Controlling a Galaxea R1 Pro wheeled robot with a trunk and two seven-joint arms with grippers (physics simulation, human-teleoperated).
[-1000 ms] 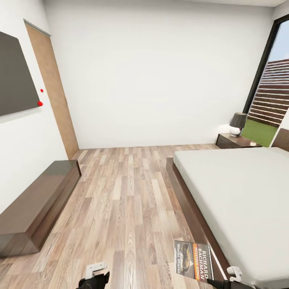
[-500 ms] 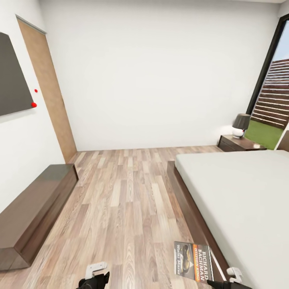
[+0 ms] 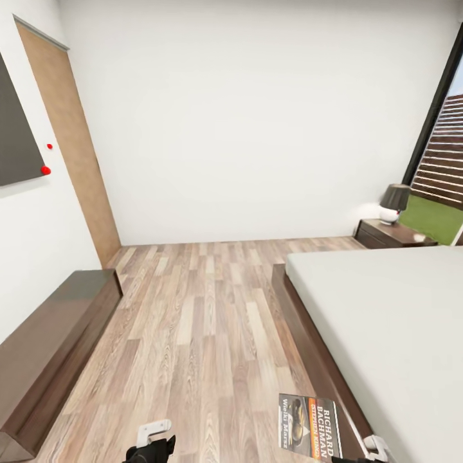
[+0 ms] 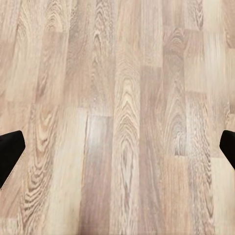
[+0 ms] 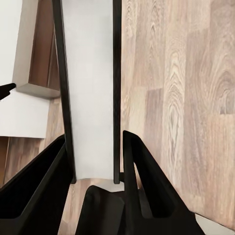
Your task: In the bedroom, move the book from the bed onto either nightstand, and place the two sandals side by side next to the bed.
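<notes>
In the bedroom (image 3: pixel 257 116), the right gripper (image 5: pixel 95 161) fingers clamp the book (image 3: pixel 308 435) to carry it to the nightstand (image 3: pixel 392 234) at the frame's right; left fingers spread, holding nothing.

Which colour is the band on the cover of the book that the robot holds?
Orange, with white lettering, on the book; the head view shows it best.

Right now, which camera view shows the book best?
The head view: the book shows its cover, with the orange band and white lettering, at the right gripper. The right wrist view sees the book edge-on, pale pages clamped between dark covers and the black fingers. The left wrist view looks at wood floor.
</notes>
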